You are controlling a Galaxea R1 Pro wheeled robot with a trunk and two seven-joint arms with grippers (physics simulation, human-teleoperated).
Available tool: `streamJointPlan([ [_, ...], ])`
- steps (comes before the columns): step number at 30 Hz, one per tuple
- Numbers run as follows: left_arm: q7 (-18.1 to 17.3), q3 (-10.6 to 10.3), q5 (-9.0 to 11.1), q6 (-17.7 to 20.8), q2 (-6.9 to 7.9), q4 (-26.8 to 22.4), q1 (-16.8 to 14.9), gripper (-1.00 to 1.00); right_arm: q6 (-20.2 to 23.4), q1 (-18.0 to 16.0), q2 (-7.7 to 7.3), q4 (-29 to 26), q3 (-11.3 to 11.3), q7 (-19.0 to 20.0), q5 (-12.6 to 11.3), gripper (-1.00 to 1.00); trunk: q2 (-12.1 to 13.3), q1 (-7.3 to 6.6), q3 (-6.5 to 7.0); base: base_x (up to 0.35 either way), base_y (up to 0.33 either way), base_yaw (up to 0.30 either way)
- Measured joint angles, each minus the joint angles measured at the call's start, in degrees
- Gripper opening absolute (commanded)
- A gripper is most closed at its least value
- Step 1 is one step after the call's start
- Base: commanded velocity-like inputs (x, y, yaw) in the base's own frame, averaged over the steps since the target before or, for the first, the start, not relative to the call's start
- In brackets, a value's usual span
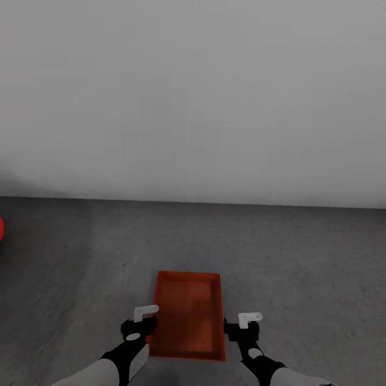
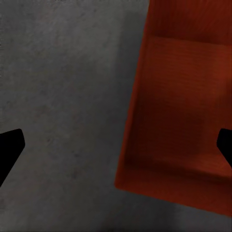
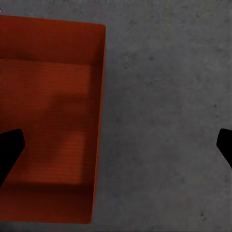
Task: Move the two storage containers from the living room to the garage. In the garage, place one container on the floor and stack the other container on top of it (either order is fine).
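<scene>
one red-orange storage container [image 1: 188, 316] is sitting on the dark grey concrete floor [image 1: 300, 257] straight ahead of me in the head view, its long sides running away from the robot and its open top facing up. i am seeing nothing inside it. beyond it the floor is meeting a plain light grey wall [image 1: 193, 96], and a small patch of something red [image 1: 1, 229] is showing at the far left edge of the picture, too little of it for me to say what it is.

i am holding the left gripper [image 1: 140, 325] over the container's near left edge and the right gripper [image 1: 241, 328] over its near right edge, one on each side. from this height i cannot tell whether either one is touching the walls.

in the left wrist view the container [image 2: 181, 111] is lying under that arm with bare floor beside it, and the two dark fingertips [image 2: 8, 151] are standing far apart at opposite edges of the picture, so that gripper is spread wide and holding nothing. in the right wrist view the same is showing: the container [image 3: 50, 121] beside bare floor, the fingertips [image 3: 8, 152] far apart, the gripper wide and holding nothing.
</scene>
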Motion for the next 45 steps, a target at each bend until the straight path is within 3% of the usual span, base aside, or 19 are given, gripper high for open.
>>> streamJointPlan([
  [12,0.0,0.0,0.0,0.0,0.00,0.0,0.0,1.00,0.0,0.0,0.00,0.0,0.0,0.0,0.0,1.00,4.8,-2.64,2.16,0.000,0.000,0.000],
  [16,0.0,0.0,0.0,0.0,0.00,0.0,0.0,1.00,0.0,0.0,0.00,0.0,0.0,0.0,0.0,1.00,4.8,-2.64,2.16,0.000,0.000,0.000],
  [45,0.0,0.0,0.0,0.0,0.00,0.0,0.0,1.00,0.1,0.0,0.00,0.0,0.0,0.0,-0.3,1.00,16.5,-9.01,7.37,0.000,0.000,0.000],
])
